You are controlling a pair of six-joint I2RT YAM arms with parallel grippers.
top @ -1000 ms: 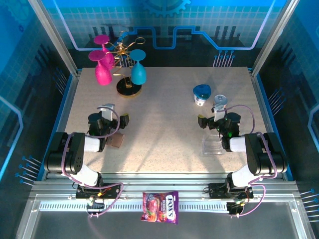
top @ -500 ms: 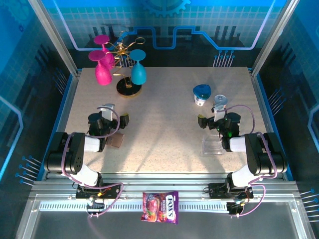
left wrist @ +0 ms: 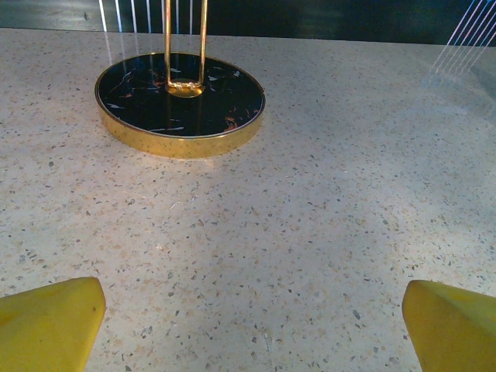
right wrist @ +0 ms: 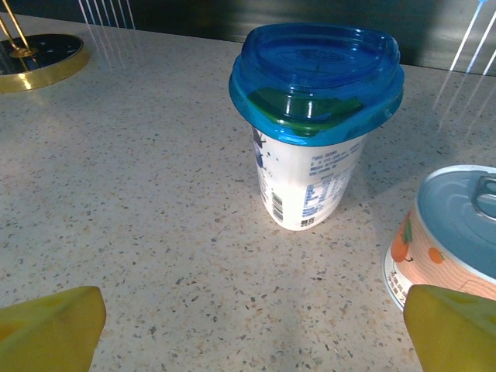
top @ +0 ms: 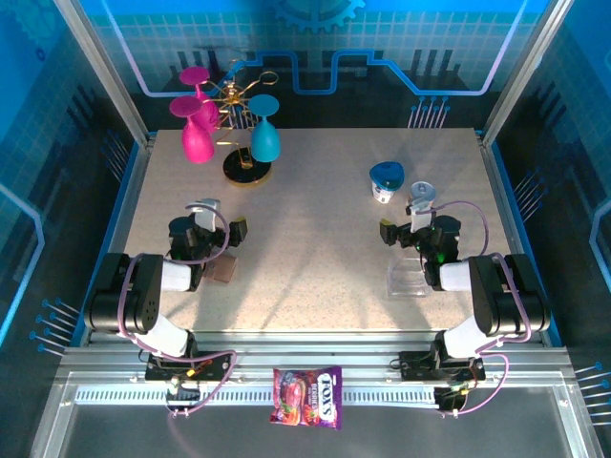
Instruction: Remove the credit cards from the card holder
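The card holder (top: 225,271) is a small, flat brown square, left of centre in the lower half of the top view. It lies on the worktop (top: 315,219) just beside the left arm (top: 177,277).

The speckled worktop looks hard and smooth, so we judge that a flat thing may skate on it when pushed. The gold rack (left wrist: 180,101) with its black base stands at the upper left of the left wrist view, well apart from the job.

The left fingers (left wrist: 46,322) are spread wide over bare worktop with nothing between them. The right fingers (right wrist: 46,325) are just as wide and empty, facing a blue-lidded cup (right wrist: 314,124).

We judge the card holder light, thin and supple, so it is likely to flop or slide. We would pin one brown edge with one set of fingers. It is too small here to tell whether it lies folded or open.

The credit cards are presumably tucked inside. We expect them to be stiff, slick and very thin, and best pinched by whatever edge protrudes from a pocket.
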